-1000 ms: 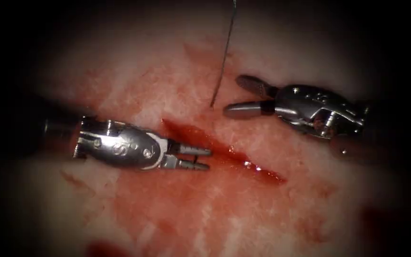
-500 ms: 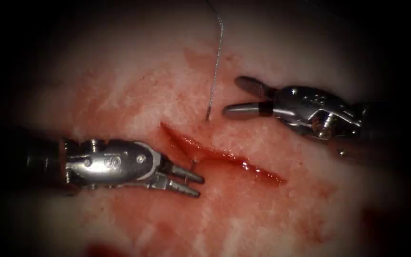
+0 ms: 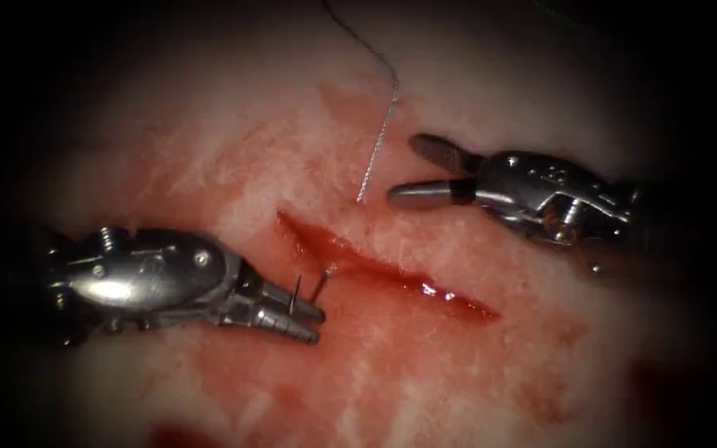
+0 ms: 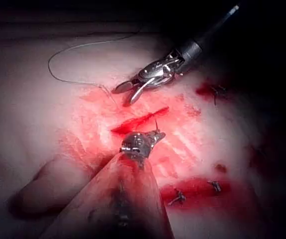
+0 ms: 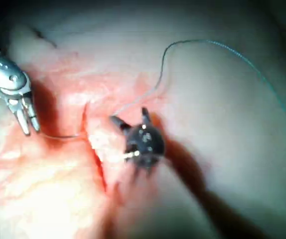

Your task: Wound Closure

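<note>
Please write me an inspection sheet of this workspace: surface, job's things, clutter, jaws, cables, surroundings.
Surface: tissue with red fluid around the cut.
Job's things: needle in left tool, left of the cut; thread enters the tissue right of the cut.
Clutter: older stitches seen in left wrist view.
Jaws: left shut on needle; right tool open, holds nothing.
Cables: nothing seen.
Surroundings: dark.

The curved needle stands half out of the tissue left of the red cut, thread trailing.
</note>
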